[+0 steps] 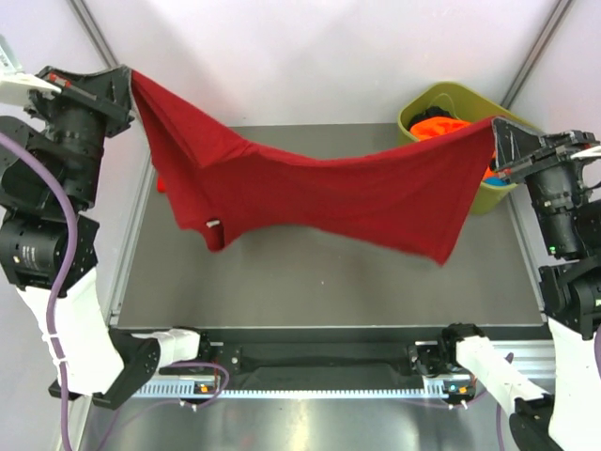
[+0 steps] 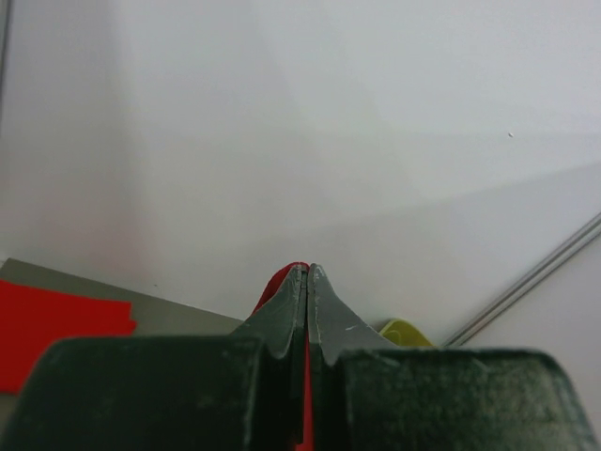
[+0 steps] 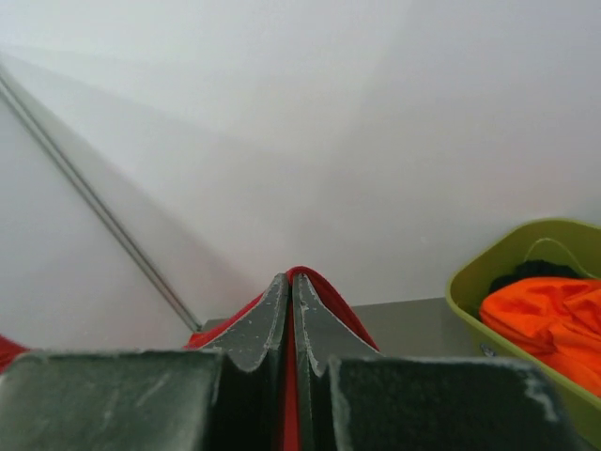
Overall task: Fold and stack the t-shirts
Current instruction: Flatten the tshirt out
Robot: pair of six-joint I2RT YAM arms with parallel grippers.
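Observation:
A dark crimson t-shirt [image 1: 319, 183] hangs stretched in the air above the table, sagging in the middle, with a small white label [image 1: 212, 224] on its lower left part. My left gripper [image 1: 130, 83] is raised at the far left, shut on one corner of it; red cloth [image 2: 278, 285] shows between the jaws of the left gripper [image 2: 307, 270]. My right gripper [image 1: 496, 133] is shut on the opposite corner, and its wrist view shows the right gripper [image 3: 289, 278] pinching cloth [image 3: 324, 287]. A brighter red t-shirt [image 2: 52, 319] lies on the table at the left, mostly hidden in the top view. Orange, black and blue cloth lies in the tub.
An olive-green tub [image 1: 441, 94] stands at the table's back right corner, beside my right gripper; its rim [image 3: 526, 246] and the orange cloth [image 3: 545, 315] show in the right wrist view. The grey table [image 1: 319, 282] lies under the hanging shirt. White walls close the back and sides.

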